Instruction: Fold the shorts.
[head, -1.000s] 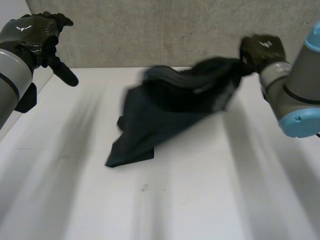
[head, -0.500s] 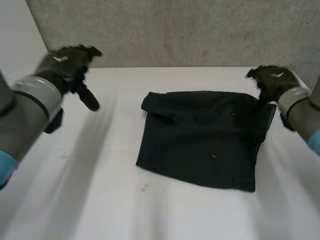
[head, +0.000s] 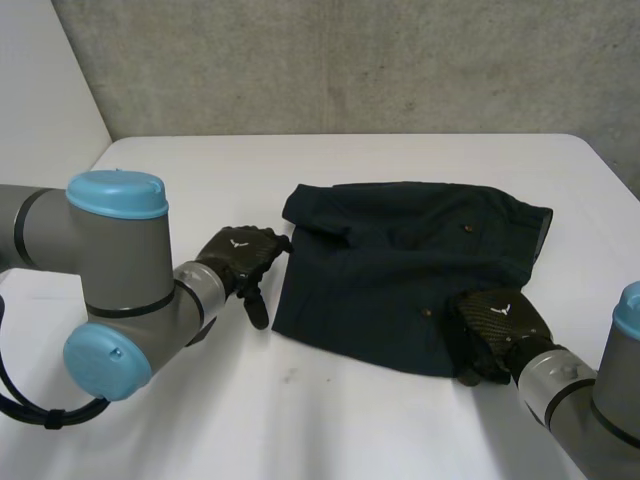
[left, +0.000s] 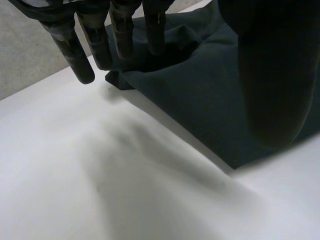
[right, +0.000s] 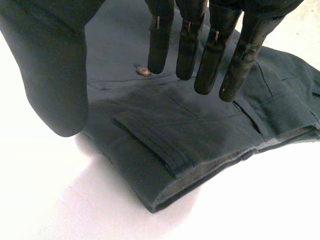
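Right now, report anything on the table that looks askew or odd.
The shorts lie slightly askew on the table, and their far corner nearest the left hand is bunched into a rumpled fold instead of lying flat. Nothing looks damaged.

The white table (head: 330, 440) has rounded far corners. Dark shorts (head: 400, 280) lie right on it, spread out flat, a bit to the right of the middle. The far left corner of the shorts is bunched up. A small brown button (right: 143, 71) and a pocket flap (right: 150, 140) face up on them
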